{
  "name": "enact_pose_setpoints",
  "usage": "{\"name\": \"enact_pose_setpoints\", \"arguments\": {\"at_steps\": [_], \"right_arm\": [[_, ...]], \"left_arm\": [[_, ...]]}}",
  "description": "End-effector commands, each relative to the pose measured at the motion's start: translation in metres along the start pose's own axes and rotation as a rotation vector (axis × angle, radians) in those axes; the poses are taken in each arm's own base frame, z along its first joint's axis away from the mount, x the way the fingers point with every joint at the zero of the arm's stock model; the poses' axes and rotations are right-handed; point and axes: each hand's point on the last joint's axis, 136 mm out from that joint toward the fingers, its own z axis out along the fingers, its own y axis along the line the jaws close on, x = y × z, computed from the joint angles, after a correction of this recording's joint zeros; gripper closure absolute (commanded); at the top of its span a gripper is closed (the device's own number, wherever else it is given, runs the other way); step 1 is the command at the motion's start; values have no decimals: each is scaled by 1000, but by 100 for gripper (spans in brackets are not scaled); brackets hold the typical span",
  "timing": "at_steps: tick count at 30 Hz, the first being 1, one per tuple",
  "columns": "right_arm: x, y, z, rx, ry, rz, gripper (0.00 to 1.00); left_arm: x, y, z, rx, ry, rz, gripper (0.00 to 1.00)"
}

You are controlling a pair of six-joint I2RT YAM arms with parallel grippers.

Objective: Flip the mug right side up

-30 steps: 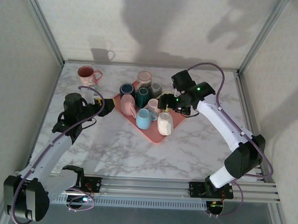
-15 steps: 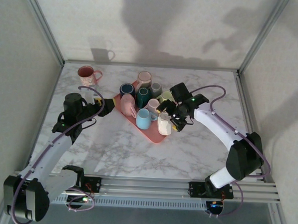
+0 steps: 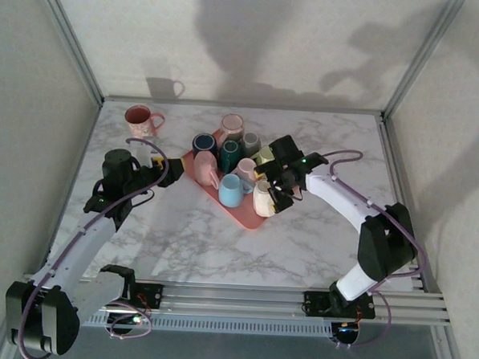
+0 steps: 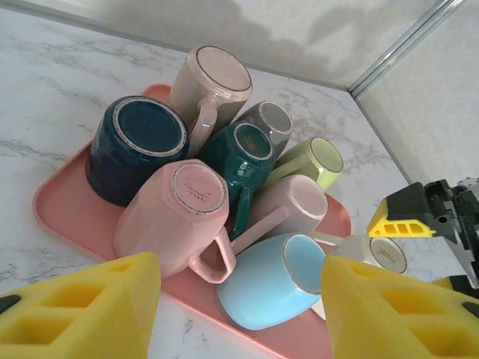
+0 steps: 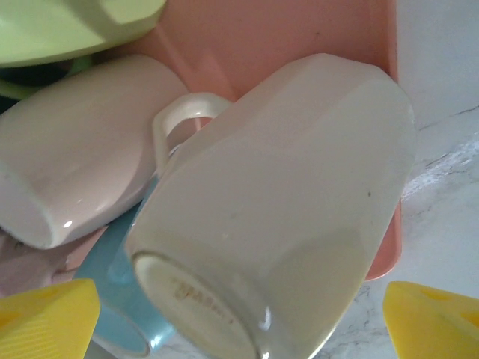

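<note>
Top camera: high behind bases, whole tabletop (image 3: 317,232). Left wrist: oblique across pink tray (image 4: 51,211). Right wrist: close on same tray's cream mug (image 5: 284,194).

Soft light from behind me throws large blurred shadows on the back wall (image 3: 247,43), my close wrist views slightly soft.

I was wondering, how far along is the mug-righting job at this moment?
Done, it seems: one pink speckled mug stands upright on the marble table. In hand: the open right hand brackets the upside-down cream ceramic mug, not gripping yet. Left: gripping and flipping it.
</note>
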Motion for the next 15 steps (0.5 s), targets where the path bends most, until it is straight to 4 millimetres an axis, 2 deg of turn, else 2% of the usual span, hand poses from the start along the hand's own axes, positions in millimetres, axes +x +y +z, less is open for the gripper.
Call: {"name": "enact_pose_setpoints", "arguments": {"at_steps": [1,8,12,15], "right_arm": [[-9,-17,11,68,-51,66,3],[-14,-31,26,128,-61,74,8],[-16,-36,27,144,-69,60,11],[-19,-40,24,146,-80,48,18]], "left_arm": [[-8,-4,-3,-7,-12,36,41],[-5,-2,-4,-16,-3,39,41],[-4,-1,-4,-22,3,43,41],[-3,-1,-4,-25,8,46,41]]}}
